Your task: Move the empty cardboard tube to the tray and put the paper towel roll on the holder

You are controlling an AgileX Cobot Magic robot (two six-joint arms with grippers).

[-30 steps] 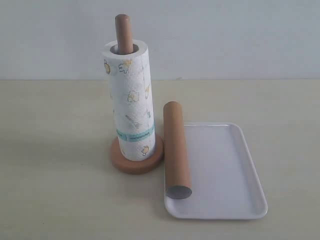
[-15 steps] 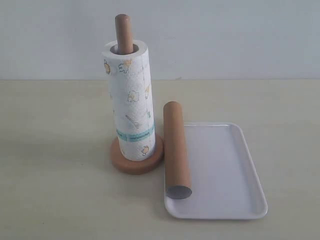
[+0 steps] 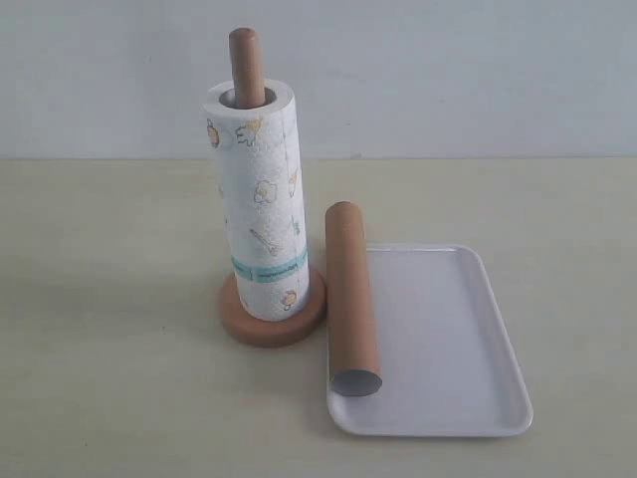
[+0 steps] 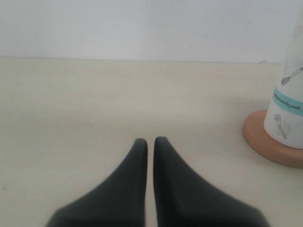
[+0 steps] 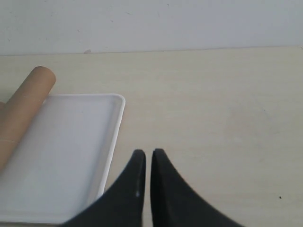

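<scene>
The paper towel roll (image 3: pixel 261 204) stands upright around the pole of the wooden holder (image 3: pixel 271 321); the pole's rounded top pokes out above it. The brown cardboard tube (image 3: pixel 351 297) lies along the left rim of the white tray (image 3: pixel 448 339), its grey open end toward the front. Neither gripper shows in the exterior view. In the left wrist view my left gripper (image 4: pixel 150 141) is shut and empty over bare table, with the holder base (image 4: pixel 265 142) and roll (image 4: pixel 288 101) off to one side. My right gripper (image 5: pixel 148 152) is shut and empty beside the tray (image 5: pixel 71 156) and tube (image 5: pixel 23 106).
A pale beige tabletop (image 3: pixel 109 329) runs to a light wall behind. Nothing else stands on it.
</scene>
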